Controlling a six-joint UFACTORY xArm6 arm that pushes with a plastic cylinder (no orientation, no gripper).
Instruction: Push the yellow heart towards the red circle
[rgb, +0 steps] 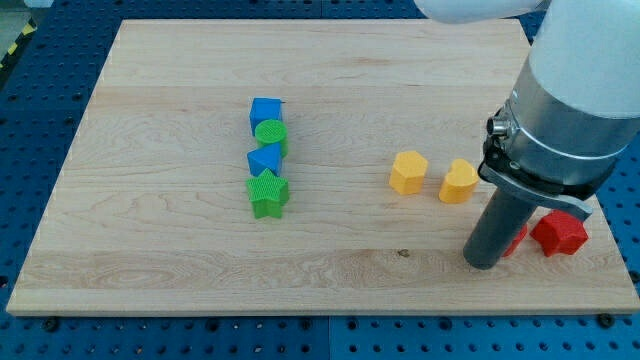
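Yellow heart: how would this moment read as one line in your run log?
my tip: below-right of yellow heart, apart | red circle: partly hidden behind rod | push: not begun

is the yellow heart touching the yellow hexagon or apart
Apart: bare wood shows between the yellow heart and the yellow hexagon.

Legible text: none that I can read anywhere in the camera view.
Wooden board (200, 100): bare grain only, no print or label.
Blocks: plain coloured faces, no letters or numbers.
Arm housing (575, 110): plain grey and white, no brand mark or number legible to me.
Blue perforated table (40, 120): no markings readable.
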